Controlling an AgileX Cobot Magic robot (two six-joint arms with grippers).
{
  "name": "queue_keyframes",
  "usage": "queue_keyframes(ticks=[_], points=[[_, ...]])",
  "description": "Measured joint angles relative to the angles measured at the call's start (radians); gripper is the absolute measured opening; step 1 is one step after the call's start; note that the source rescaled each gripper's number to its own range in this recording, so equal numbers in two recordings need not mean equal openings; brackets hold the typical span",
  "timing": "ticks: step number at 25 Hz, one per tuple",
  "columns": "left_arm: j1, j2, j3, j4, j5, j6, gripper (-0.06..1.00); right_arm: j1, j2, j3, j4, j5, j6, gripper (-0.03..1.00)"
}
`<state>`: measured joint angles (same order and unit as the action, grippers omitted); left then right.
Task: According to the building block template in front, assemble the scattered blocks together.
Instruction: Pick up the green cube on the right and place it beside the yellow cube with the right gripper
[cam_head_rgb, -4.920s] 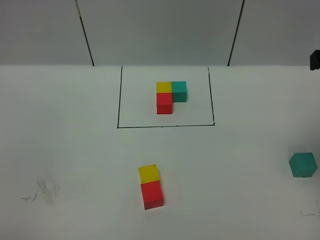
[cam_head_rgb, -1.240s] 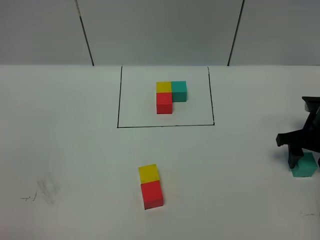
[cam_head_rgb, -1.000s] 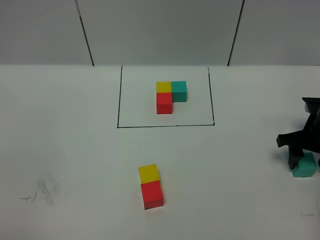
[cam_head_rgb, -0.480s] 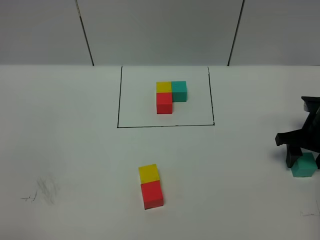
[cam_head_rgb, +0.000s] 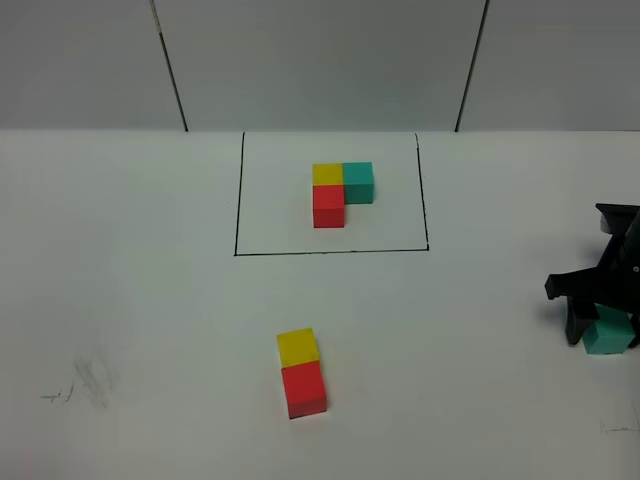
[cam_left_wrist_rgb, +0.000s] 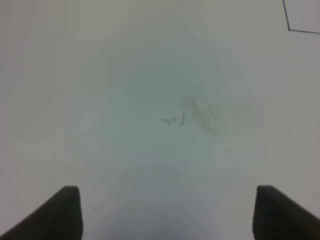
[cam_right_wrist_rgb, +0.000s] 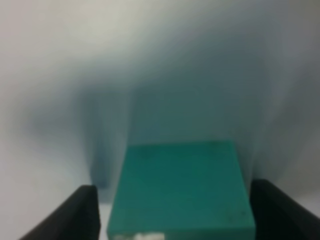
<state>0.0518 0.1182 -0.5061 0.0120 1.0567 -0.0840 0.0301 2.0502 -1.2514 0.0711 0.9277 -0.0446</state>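
From overhead, the building block template (cam_head_rgb: 337, 193) sits inside its black outline (cam_head_rgb: 238, 200) toward the far side of the white table (cam_head_rgb: 120, 300). Nearer the camera, a loose yellow cube (cam_head_rgb: 298, 347) touches a red cube (cam_head_rgb: 304, 389). At the right edge, the right gripper (cam_head_rgb: 603, 332) straddles the teal cube (cam_head_rgb: 608, 341).

Only the left wrist camera shows the left gripper (cam_left_wrist_rgb: 170, 212), its fingers spread wide above a grey scuff (cam_left_wrist_rgb: 200, 112).

The right wrist close-up shows fingers close on either side of the teal cube (cam_right_wrist_rgb: 180, 190); whether they actually clamp it cannot be told.
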Motion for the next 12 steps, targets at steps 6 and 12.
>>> queue_keyframes(ticks=[6,12], points=[[0.000,0.000,0.000,0.000,0.000,0.000,1.00,0.000,0.000,0.000,0.000,-0.009,-0.004,0.52],[0.000,0.000,0.000,0.000,0.000,0.000,1.00,0.000,0.000,0.000,0.000,-0.009,-0.004,0.50]])
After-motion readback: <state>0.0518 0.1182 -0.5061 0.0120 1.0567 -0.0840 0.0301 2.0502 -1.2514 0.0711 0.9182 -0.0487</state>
